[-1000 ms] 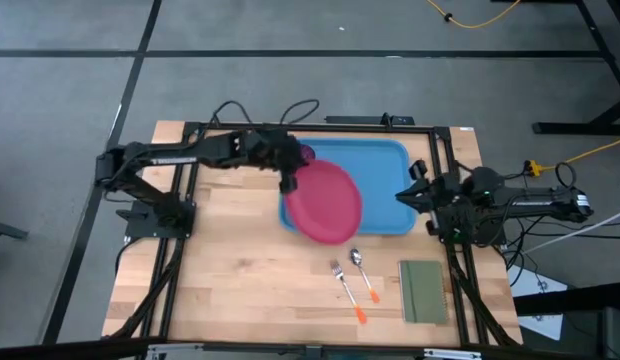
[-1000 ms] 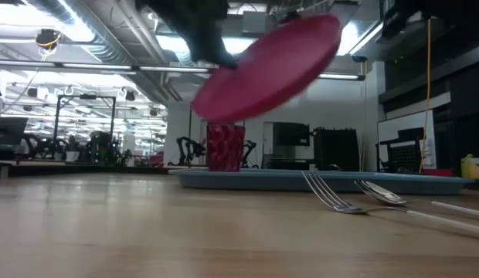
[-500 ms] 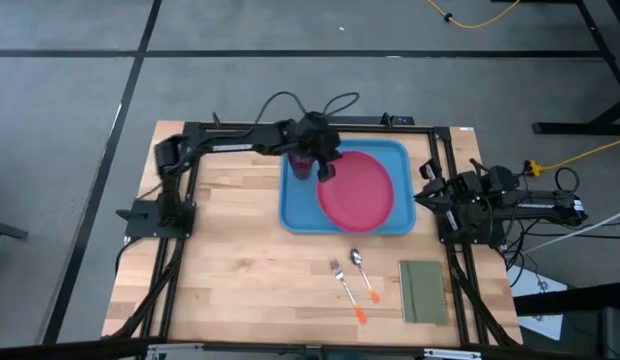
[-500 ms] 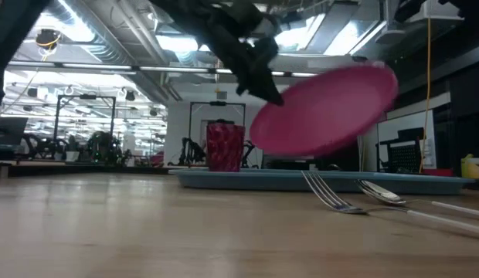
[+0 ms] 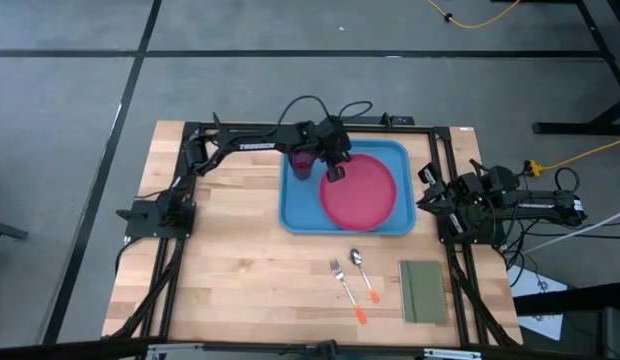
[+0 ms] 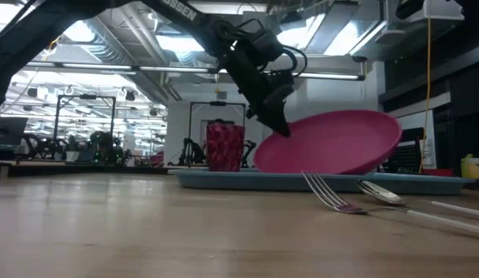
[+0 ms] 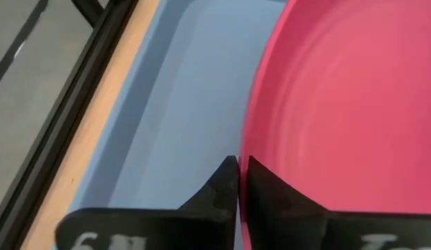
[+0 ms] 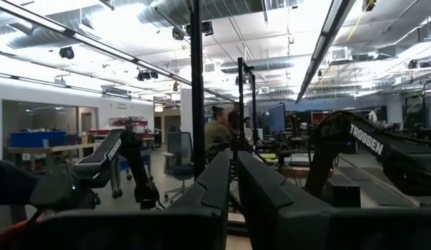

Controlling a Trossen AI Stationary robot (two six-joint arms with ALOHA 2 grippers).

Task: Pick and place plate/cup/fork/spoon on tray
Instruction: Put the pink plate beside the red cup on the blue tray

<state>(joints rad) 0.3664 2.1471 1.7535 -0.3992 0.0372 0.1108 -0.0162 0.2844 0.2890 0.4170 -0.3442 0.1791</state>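
Note:
The pink-red plate (image 5: 362, 192) hangs tilted low over the blue tray (image 5: 295, 205), with my left gripper (image 5: 333, 172) shut on its rim. Its edge away from the fingers stands higher in the low view. The dark magenta cup (image 5: 303, 162) stands upright in the tray's far left corner. The fork (image 5: 340, 276) and the spoon (image 5: 361, 266), both orange-handled, lie flat on the wood near the tray's near edge. My right gripper (image 5: 428, 192) waits shut at the table's right edge, pointing up into the room (image 8: 233, 173). My left gripper pinches the plate's rim (image 7: 242, 149) between its two fingers, at the plate's far left edge next to the cup. One finger lies on the upper face and one on the underside. The fingers slant down from the table's left. Whether the tilted plate (image 6: 332, 143) touches the tray, I cannot tell.
An olive-green pad (image 5: 422, 290) lies near the table's right near corner. The black frame rails run along the table's far and side edges. Bare wood shows left of the tray and along the near edge.
My left gripper has carried the plate toward the table's right edge and down, from above the tray's near left corner to low over the tray's middle. The plate has tipped flatter. My right arm has drawn back a little toward the right edge.

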